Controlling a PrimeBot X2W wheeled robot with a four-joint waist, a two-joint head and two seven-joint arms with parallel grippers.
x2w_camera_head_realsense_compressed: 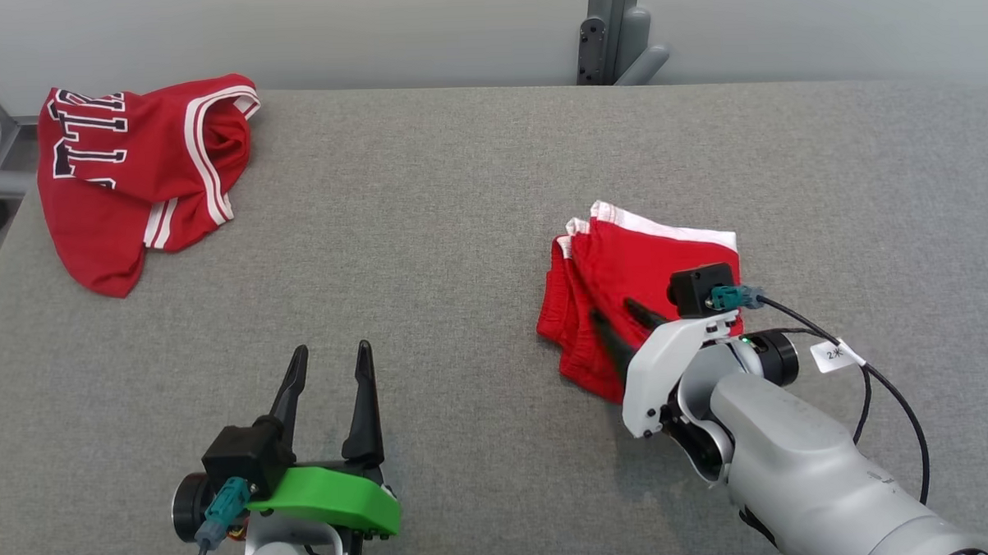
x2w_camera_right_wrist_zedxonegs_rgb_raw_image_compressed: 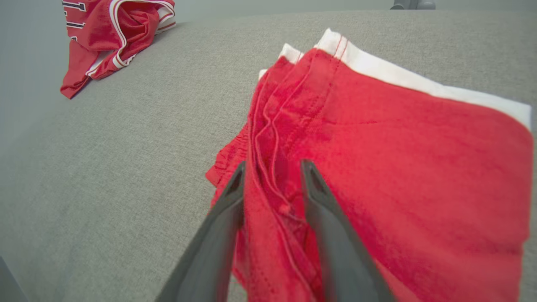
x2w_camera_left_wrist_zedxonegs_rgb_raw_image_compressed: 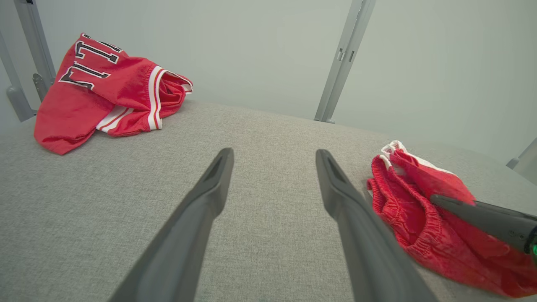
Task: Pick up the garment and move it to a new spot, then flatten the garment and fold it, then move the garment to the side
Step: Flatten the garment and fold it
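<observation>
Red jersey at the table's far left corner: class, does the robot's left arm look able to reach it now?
Probably yes: only bare table lies between the open left gripper and the jersey, though it is a far stretch.

bare grey tabletop (x2w_camera_head_realsense_compressed: 459,229) mid-way, crumpled jersey (x2w_camera_head_realsense_compressed: 137,167) far left, folded shorts (x2w_camera_head_realsense_compressed: 642,280) right

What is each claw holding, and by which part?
Left claw open, empty. Right claw straddles a fold of the folded red cloth shorts; grip cannot be told.
</observation>
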